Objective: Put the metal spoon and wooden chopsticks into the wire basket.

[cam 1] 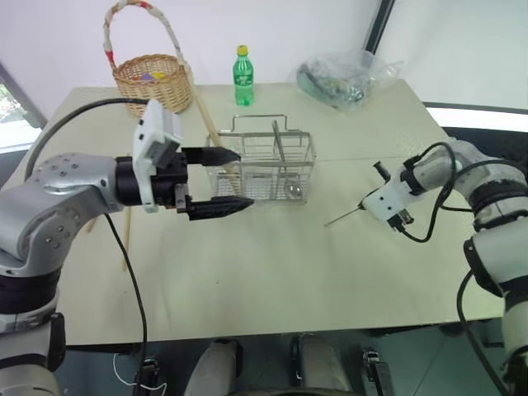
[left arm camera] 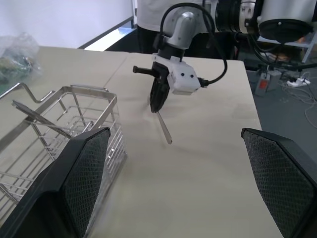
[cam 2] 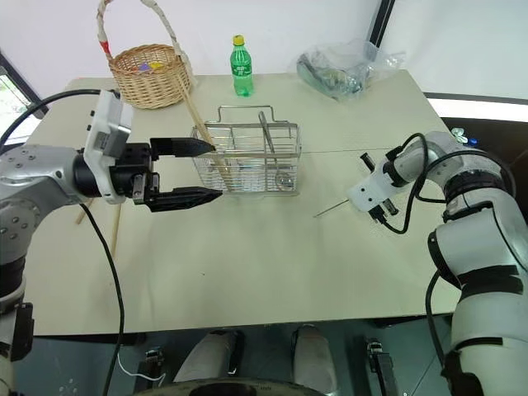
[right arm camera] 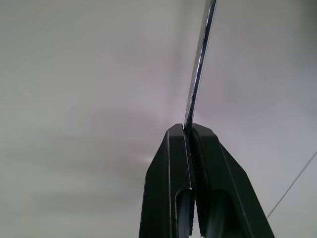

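The wire basket (cam 1: 262, 169) stands mid-table. A metal spoon (cam 1: 292, 190) leans inside it, bowl down. One wooden chopstick (cam 1: 210, 124) also rests in it, slanting up and out toward the far left. Two more chopsticks lie on the table at the left, partly behind my left arm. My left gripper (cam 1: 241, 178) hangs open at the basket's left end, nothing between its fingers (left arm camera: 84, 173). To the right of the basket, my right gripper (left arm camera: 156, 106) is shut on a thin metal utensil (cam 1: 342, 218), whose free end slants down toward the table.
A round wicker basket (cam 1: 153, 78) with a tall handle stands at the far left. A green bottle (cam 1: 242, 76) and a crumpled plastic bag (cam 1: 342, 78) stand along the far edge. Bare tabletop (cam 1: 272, 272) stretches in front of the wire basket.
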### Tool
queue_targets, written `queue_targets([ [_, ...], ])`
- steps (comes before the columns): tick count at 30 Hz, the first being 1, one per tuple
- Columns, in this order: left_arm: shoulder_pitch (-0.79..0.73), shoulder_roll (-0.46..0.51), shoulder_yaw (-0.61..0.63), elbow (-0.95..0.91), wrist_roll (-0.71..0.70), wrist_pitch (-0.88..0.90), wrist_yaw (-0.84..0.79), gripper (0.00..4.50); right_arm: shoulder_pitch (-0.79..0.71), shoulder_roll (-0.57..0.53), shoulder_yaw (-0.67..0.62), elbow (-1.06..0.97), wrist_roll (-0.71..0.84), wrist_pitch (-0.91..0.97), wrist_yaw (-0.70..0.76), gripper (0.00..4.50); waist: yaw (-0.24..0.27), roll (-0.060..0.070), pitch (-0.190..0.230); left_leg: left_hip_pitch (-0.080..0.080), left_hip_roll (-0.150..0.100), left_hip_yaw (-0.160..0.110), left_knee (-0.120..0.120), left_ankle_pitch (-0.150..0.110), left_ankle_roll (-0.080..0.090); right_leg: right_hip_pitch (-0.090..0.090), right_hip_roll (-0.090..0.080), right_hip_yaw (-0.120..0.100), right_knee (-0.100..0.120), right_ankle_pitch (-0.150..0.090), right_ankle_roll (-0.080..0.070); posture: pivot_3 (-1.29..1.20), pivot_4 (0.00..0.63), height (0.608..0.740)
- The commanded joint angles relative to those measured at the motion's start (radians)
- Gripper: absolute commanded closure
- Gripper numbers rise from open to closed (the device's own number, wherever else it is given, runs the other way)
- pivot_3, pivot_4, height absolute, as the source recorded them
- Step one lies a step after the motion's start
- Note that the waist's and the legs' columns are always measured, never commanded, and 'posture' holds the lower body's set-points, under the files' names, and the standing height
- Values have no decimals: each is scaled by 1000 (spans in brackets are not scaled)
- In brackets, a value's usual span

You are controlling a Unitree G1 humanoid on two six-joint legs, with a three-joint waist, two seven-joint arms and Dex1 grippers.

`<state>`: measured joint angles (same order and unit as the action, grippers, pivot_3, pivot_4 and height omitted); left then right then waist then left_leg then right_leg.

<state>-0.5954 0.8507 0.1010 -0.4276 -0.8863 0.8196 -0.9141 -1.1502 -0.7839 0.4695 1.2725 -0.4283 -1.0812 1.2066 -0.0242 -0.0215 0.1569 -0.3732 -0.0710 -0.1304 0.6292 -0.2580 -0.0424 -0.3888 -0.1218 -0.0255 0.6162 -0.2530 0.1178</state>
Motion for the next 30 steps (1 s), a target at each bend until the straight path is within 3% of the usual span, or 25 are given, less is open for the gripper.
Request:
queue_targets([
  [1, -27, 11, 66, 17, 0, -24, 6, 0, 137, -39, -187, -401, 495, 354, 314, 4397, 1, 0, 0, 0, 1, 0, 1, 0, 0, 0, 0, 0, 0, 0, 0, 0, 150, 674],
  [4, -38, 14, 86, 35, 1, -26, 11, 0, 289, -128, -315, -917, 839, 937, 316, 4397, 9, 4, 2, -2, 3, -3, 1, 0, 0, -1, 0, -1, 0, 1, 2, 0, 150, 674],
  [6, -42, 15, 90, 43, 7, -30, 7, 0, 335, -162, -392, -1113, 975, 1186, 236, 4397, 13, 5, 1, -2, 2, -3, 1, 0, 1, -1, -1, -1, 0, 1, 1, 0, 150, 674],
  [9, -51, 11, 82, 65, 27, -47, -1, 0, 311, -139, -511, -1290, 1193, 1517, 23, 4397, 13, 2, 0, -1, 2, -3, 0, -1, 2, -1, -2, -1, -1, 1, 1, 0, 150, 674],
  [12, -62, 1, 70, 86, 46, -64, -5, 0, 254, -45, -573, -1357, 1298, 1693, -197, 4397, 12, 1, -1, -2, 3, -3, 0, -1, 2, -1, -2, -1, -2, -1, -3, 0, 150, 674],
  [18, -76, -18, 61, 102, 64, -77, -11, 0, 230, 157, -517, -1362, 1142, 1722, -493, 4397, 14, -1, -2, -3, 2, -3, 0, -1, 2, -2, -2, -2, -2, 2, -1, 0, 150, 674],
  [24, -74, -17, 81, 85, 57, -67, 3, 0, 277, 270, -446, -1298, 963, 1617, -574, 4397, 12, -1, -2, -5, -1, -3, 0, -1, 3, -4, -3, -2, -2, 3, 2, 0, 150, 674],
  [30, -49, -1, 113, 61, 45, -50, 18, 0, 353, 319, -395, -1228, 821, 1494, -566, 4397, 9, -1, -2, -4, -1, -3, 0, -1, 3, -4, -2, -2, -1, 3, 3, 0, 150, 674],
])
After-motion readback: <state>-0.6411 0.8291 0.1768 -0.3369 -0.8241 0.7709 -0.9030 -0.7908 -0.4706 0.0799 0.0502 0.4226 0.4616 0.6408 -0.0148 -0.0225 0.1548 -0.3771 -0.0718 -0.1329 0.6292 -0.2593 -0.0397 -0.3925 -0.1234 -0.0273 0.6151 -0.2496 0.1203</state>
